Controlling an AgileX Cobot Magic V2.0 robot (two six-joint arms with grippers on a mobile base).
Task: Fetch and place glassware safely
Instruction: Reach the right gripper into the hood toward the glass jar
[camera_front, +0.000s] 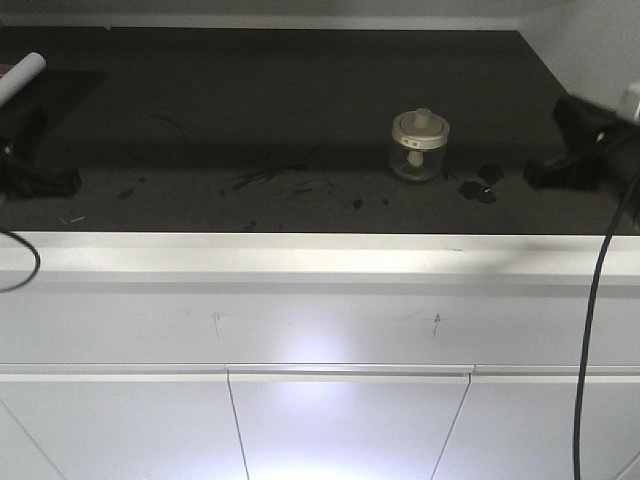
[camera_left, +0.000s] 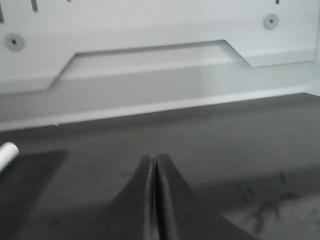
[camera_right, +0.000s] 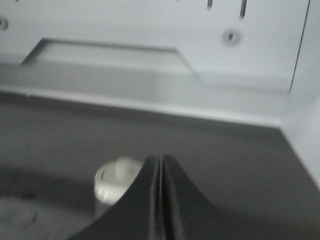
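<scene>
**Both grippers clenched and empty, jar standing off to the right gripper's left**

The left gripper (camera_left: 153, 161) is clenched. In its wrist view the two dark fingers meet along a thin seam with nothing between them. It sits well above the dark surface (camera_front: 250, 90). A white cylinder (camera_left: 7, 153) lies to the left of this gripper, close to it, with its round end showing at the edge of that view. Ahead of the gripper, past the dark surface, rises a white back panel (camera_left: 150, 30) with a shallow recess and two screw heads.

The right gripper (camera_right: 161, 161) is also clenched, its fingers pressed together tip to tip and holding nothing. The glass jar (camera_front: 419, 147) stands upright on the surface with its cream-white lid and central knob on top. It is not touching either gripper. From the right wrist view it is ahead of the right gripper and a little to its left, blurred and partly hidden behind the left finger. In the front view it stands to the left of the right gripper, nearer to that one than to the left gripper, which is well apart from it on the other side.

A few small dark fragments (camera_front: 482, 185) lie on the surface between the jar and the right gripper. Thin dark scuffs (camera_front: 270, 178) mark the surface to the jar's far side, toward the left gripper. A black cable (camera_front: 592, 320) hangs down below the right gripper across the white cabinet front (camera_front: 350, 330).
</scene>
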